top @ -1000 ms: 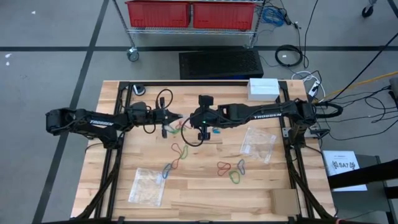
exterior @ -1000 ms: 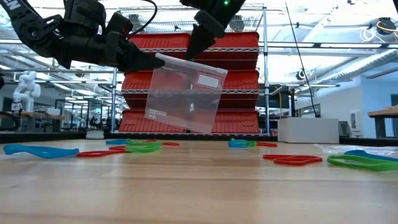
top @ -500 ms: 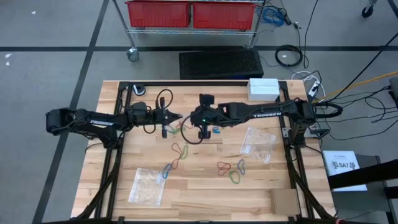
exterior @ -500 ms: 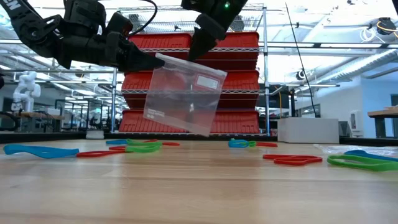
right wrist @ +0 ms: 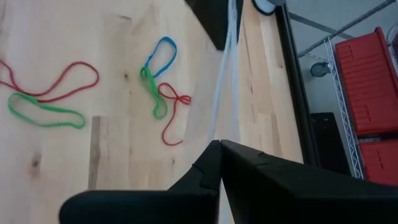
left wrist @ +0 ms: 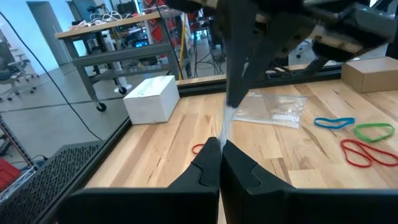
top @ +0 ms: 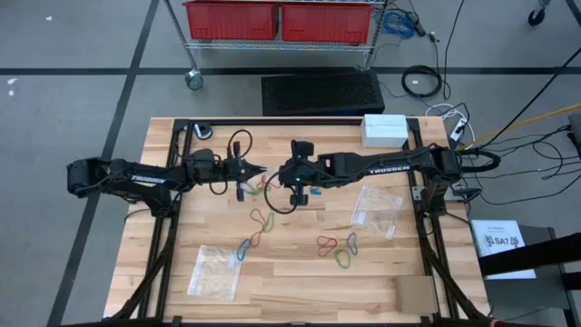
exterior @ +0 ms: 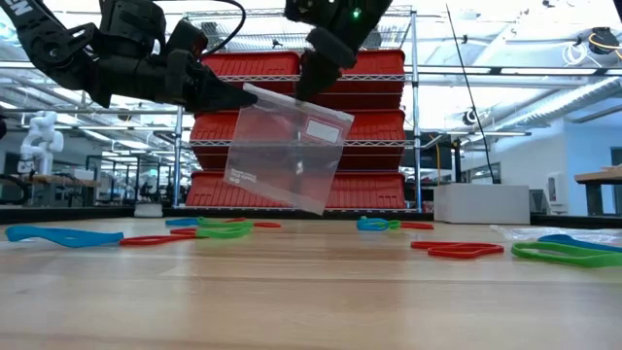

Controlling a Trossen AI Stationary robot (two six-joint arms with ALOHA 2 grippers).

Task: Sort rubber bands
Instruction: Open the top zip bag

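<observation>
1. The left hand [exterior: 243,94] is pinching the top left corner of a clear bag [exterior: 287,148], fingers closed tight on it.
2. The right hand [exterior: 309,86] is gripping the bag's top edge further right, also clamped shut.
3. The bag is hanging in the air above the middle of the bench [top: 300,282], tilted.
4. The rubber bands [top: 338,247] are lying loose on the bench below and nearer: red, blue and green loops in 4 groups.
5. 2 more bags [top: 214,272] are lying flat on the bench, 1 on the near left and 1 on the right.

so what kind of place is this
Probably a robotics lab or workshop: wire shelving with red bins, workbenches strewn with cables, and another white robot standing in the background.
</observation>
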